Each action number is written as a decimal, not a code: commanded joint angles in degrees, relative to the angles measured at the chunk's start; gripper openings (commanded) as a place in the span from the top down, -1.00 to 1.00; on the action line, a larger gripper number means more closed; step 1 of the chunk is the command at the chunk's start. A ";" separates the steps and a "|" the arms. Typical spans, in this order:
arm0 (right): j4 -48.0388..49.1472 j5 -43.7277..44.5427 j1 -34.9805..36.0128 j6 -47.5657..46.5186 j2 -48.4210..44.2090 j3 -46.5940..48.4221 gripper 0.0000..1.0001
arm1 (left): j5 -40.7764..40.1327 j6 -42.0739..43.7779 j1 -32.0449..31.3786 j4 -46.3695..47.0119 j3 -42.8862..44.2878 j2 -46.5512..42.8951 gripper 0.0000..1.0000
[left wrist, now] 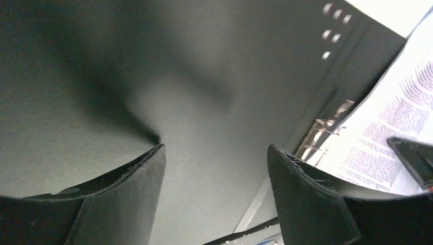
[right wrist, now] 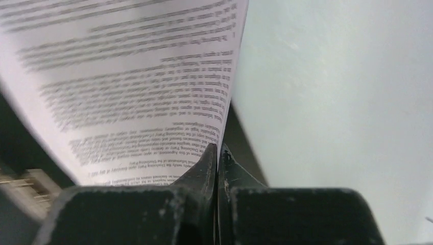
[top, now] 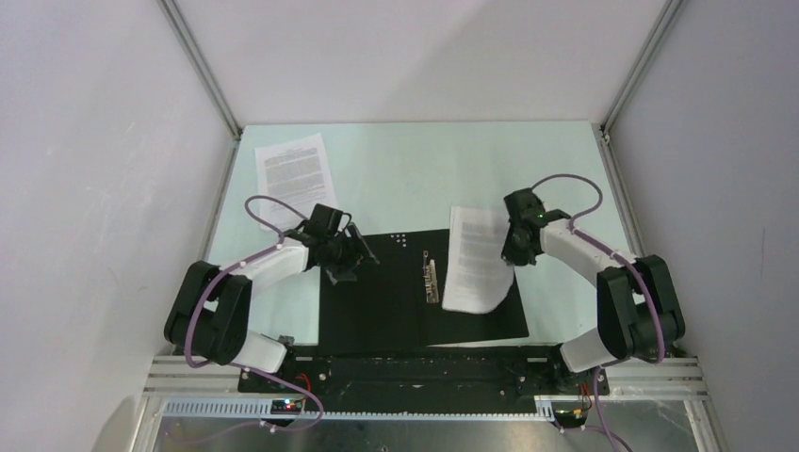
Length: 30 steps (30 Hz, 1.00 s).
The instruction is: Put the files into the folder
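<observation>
Dense black print is being carried by the far sheet (top: 295, 176) at the back left of the table (top: 424, 169) and by the near sheet (top: 476, 259) over the folder (top: 377, 301), but no word is being made out: the lines are being rendered too small from above and blurred at the wrists.

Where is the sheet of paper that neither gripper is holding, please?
In the top view, the loose sheet lies flat at the table's far left, beyond the open folder's far left corner; the other sheet is over the folder's right half.
</observation>
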 commanded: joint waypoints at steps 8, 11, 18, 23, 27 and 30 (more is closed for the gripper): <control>-6.05 22.65 11.21 -9.89 2.74 0.04 1.00 | -9.03 -0.33 -0.82 -2.38 0.57 1.27 -0.50; -6.62 15.92 9.42 -8.53 2.76 0.04 1.00 | -10.22 -0.34 -0.83 -2.83 0.44 1.49 -0.50; -6.95 3.84 8.10 -7.56 3.39 -0.03 1.00 | -11.19 -0.97 -0.85 -3.54 0.23 2.14 -0.50; -7.13 -1.26 7.74 -6.93 2.48 -0.11 1.00 | -11.39 -0.89 -0.96 -3.61 0.50 2.34 -0.49; -7.35 -2.06 7.72 -6.45 2.92 -0.27 1.00 | -11.39 -0.84 -1.13 -3.72 0.71 2.74 -0.50; -7.64 -3.65 6.38 -6.38 3.14 -1.02 1.00 | -11.44 -0.77 -1.13 -3.76 0.67 3.05 -0.49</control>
